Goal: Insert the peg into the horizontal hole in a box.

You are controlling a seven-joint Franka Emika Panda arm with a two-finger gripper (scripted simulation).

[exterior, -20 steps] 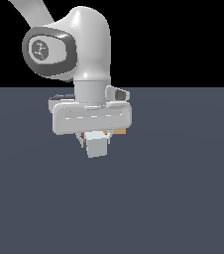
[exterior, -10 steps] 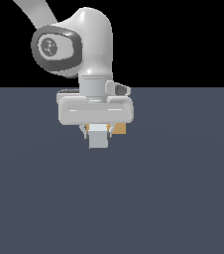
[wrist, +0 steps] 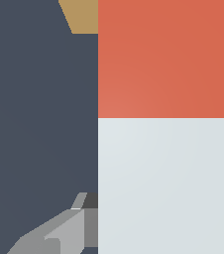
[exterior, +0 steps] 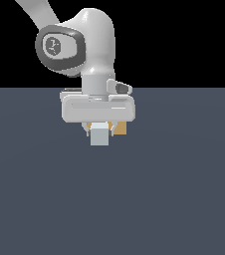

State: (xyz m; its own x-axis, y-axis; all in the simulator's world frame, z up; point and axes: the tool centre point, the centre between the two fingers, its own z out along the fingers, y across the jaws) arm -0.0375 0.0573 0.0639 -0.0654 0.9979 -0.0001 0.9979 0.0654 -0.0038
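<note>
The white Panda arm (exterior: pixel 87 47) hangs over the dark grey floor (exterior: pixel 184 199), its gripper (exterior: pixel 100 130) clamped on the peg (exterior: pixel 100 134), whose pale grey-white end faces the exterior view just below the hand. In the wrist view the peg (wrist: pixel 168 124) fills most of the picture, red-orange half beyond the pale half, with one grey finger (wrist: pixel 59 235) against its side. Slivers of the tan box (exterior: pixel 120 128) peek out directly behind the gripper, and the hole is hidden.
</note>
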